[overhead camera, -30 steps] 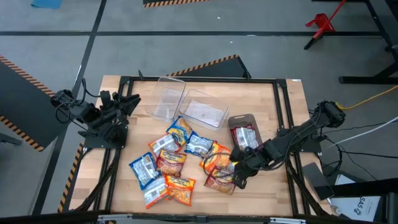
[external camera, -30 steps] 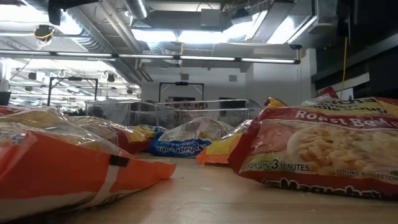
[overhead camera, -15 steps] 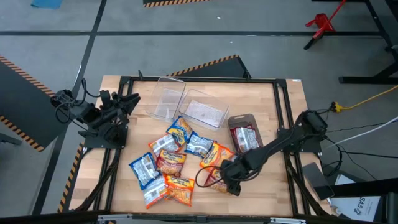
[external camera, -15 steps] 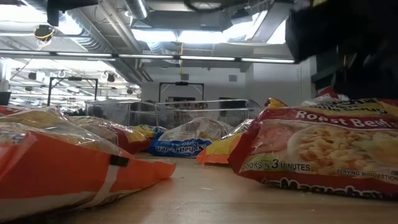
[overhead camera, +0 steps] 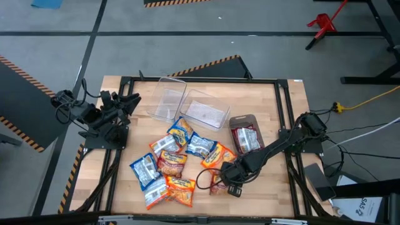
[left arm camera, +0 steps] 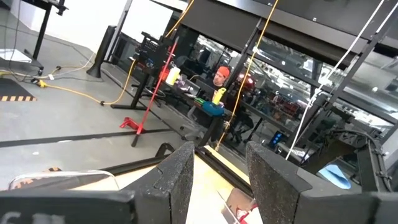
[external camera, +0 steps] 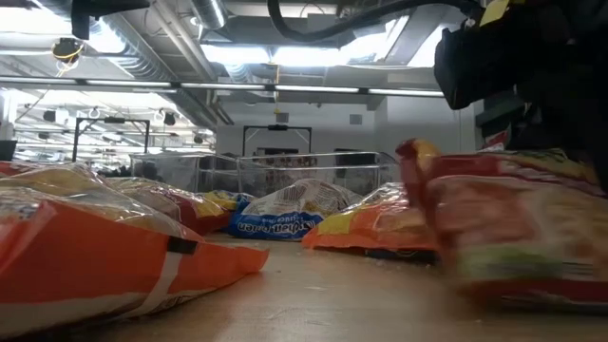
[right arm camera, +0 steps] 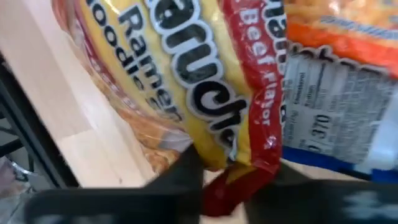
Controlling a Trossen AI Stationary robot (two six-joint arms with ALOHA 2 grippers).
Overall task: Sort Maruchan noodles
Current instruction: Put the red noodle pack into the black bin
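Right gripper (overhead camera: 226,185), nearer than the idle left gripper (overhead camera: 129,103), pinches a red-brown beef packet (right arm camera: 205,93) by its edge, near the grey bin (overhead camera: 244,120).

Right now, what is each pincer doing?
Left pincer: open, empty, parked at the table's left edge.
Right pincer: closed on the edge of a red-and-yellow beef ramen packet.

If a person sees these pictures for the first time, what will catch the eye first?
The colourful heap of ramen packets on the near half of the wooden table stands out. The right gripper pinches the edge of a red beef packet at the heap's right side, while the left gripper waits at the table's left edge.
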